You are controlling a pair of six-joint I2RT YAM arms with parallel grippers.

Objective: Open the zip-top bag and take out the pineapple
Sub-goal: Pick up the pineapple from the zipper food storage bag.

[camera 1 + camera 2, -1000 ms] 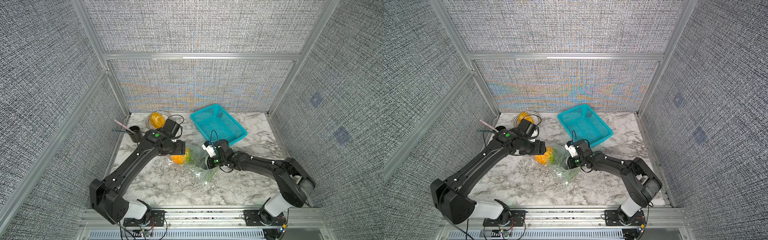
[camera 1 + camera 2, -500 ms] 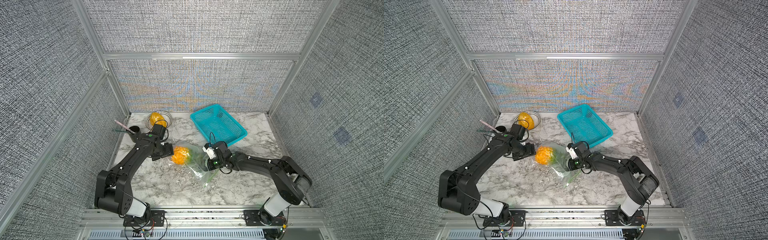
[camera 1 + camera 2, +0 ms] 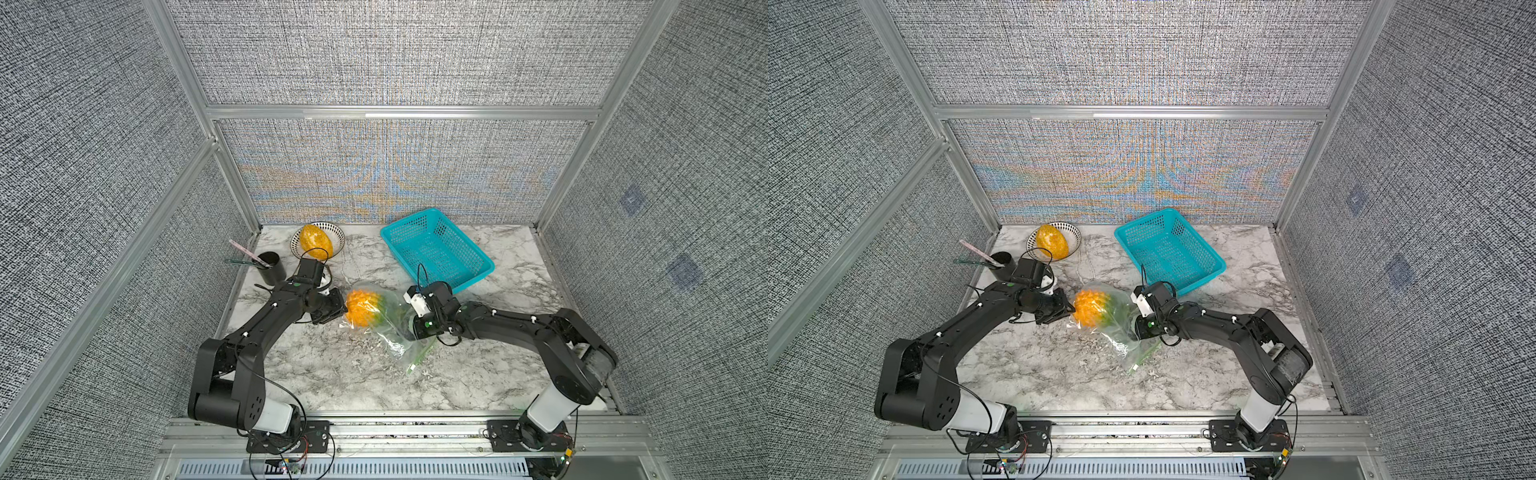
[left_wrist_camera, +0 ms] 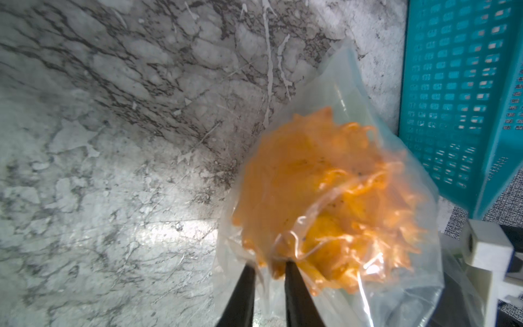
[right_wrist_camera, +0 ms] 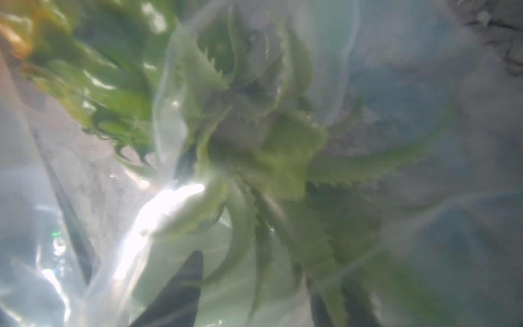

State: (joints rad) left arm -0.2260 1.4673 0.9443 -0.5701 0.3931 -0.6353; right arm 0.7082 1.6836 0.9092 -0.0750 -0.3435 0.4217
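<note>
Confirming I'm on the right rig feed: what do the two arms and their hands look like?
Both the left arm and right arm are matte black with rounded joints, white base segments, small white clips and thin black cables looping at the wrists. Each wrist shows a green light. The left hand has two slim, tapering black fingers; the right hand carries a white block.

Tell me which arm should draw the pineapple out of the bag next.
Right, probably. The right fingers sit at the leafy end of the pineapple, toward the green zip end of the bag. The left fingers are closing on the plastic at the fruit's other end, to anchor it.
</note>
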